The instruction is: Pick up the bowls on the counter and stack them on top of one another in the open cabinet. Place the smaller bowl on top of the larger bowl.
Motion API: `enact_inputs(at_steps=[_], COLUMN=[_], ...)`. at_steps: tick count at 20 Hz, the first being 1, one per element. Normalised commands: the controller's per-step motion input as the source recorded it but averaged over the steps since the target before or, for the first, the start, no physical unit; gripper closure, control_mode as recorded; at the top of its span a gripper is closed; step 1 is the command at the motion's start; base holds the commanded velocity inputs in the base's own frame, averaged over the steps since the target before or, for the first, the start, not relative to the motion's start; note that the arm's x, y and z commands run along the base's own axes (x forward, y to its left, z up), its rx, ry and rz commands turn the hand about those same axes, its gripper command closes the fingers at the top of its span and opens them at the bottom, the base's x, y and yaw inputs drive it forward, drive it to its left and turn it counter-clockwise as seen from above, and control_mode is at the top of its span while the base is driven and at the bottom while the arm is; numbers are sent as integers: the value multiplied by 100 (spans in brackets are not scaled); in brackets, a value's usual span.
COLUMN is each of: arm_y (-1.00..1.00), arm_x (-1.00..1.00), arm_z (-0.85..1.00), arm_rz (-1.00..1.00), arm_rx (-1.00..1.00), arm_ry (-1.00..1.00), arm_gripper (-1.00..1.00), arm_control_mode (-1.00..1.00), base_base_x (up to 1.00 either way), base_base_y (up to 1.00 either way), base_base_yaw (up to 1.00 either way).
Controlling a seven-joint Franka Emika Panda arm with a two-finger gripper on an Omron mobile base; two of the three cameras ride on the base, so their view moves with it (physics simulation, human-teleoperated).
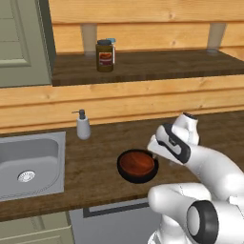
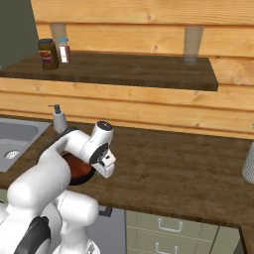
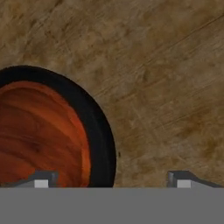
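Reddish-brown, the smaller bowl (image 1: 137,162) is seen nested inside the larger bowl (image 1: 138,175), whose black rim shows all round it. Both are set on the worktop (image 1: 95,157), at 4 o'clock from the soap bottle (image 1: 83,125); the open cabinet (image 1: 157,64) above is not yet reached. The tool (image 3: 113,179) is spread wide with nothing held, one finger over the bowls and one over bare wood. The bowls look hard, smooth and slippery, probably breakable if dropped. The black rim at 3 o'clock could be pinched. A red label is seen on the jar (image 1: 105,55), but its writing cannot be read.
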Motion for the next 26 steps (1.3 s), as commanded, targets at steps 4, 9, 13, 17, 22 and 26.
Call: enact_inputs(at_steps=[4,9,13,17,22,26], arm_y=[9,19,12,1,-21,-57], arm_x=[15,29,14,-3,-45,-77], arm_z=[-59,-41,-29,6,77,100], arm_rz=[4,0,0,0,-12,-28], arm_rx=[-5,0,0,0,5,13], arm_ry=[0,-2,-4,-3,-21,-28], arm_gripper=[-100,-100,100,100,100,100], arm_control_mode=[-100,-100,-100,-100,-100,-100], base_base_x=[0,0,0,0,0,0], base_base_y=[0,0,0,0,0,0], base_base_yaw=[0,0,0,0,0,0])
